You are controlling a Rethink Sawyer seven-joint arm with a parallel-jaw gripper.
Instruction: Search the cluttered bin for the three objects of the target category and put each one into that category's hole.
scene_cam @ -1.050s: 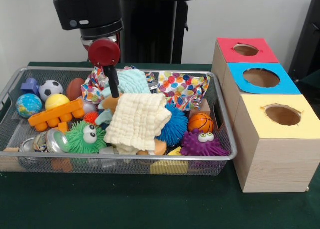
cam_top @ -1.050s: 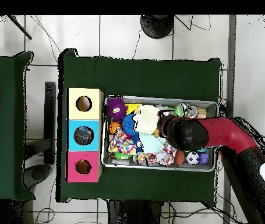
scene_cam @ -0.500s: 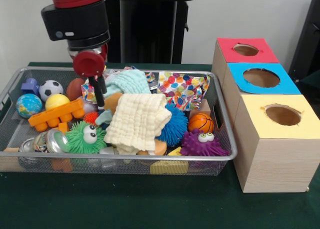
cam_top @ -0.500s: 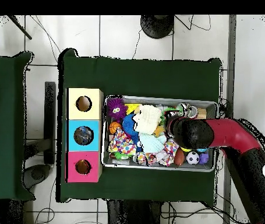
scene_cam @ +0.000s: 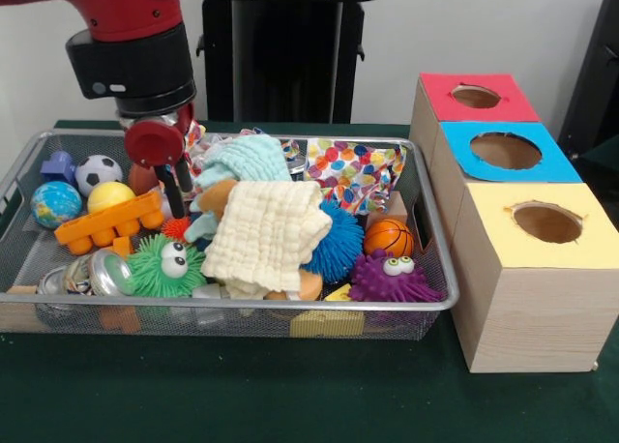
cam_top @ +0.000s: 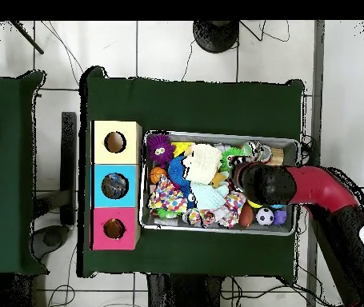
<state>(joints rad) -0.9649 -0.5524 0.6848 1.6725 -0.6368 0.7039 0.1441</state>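
A wire mesh bin [scene_cam: 432, 232] is packed with toys and cloths. My gripper [scene_cam: 177, 207] hangs low in its left half, between the brown football [scene_cam: 141, 180] and the teal cloth [scene_cam: 253, 160], just above the small red spiky ball. Nothing visibly hangs from it. Nearby lie a soccer ball [scene_cam: 98, 172], a yellow ball [scene_cam: 109, 194] and a globe ball [scene_cam: 55, 203]. A small basketball [scene_cam: 389, 237] rests at the bin's right. From overhead the arm's head [cam_top: 265, 182] hides the gripper.
Three boxes with round holes stand in a row beside the bin: red [scene_cam: 474, 97], blue [scene_cam: 503, 151], yellow [scene_cam: 546, 225]. A cream cloth [scene_cam: 266, 232], a polka-dot cloth [scene_cam: 353, 172], a green fuzzy toy [scene_cam: 166, 264], a purple one [scene_cam: 392, 277] and a can [scene_cam: 92, 274] crowd the bin.
In the front view the gripper has moved left, from over the teal and cream cloths to beside the brown football. The toys have not visibly shifted.
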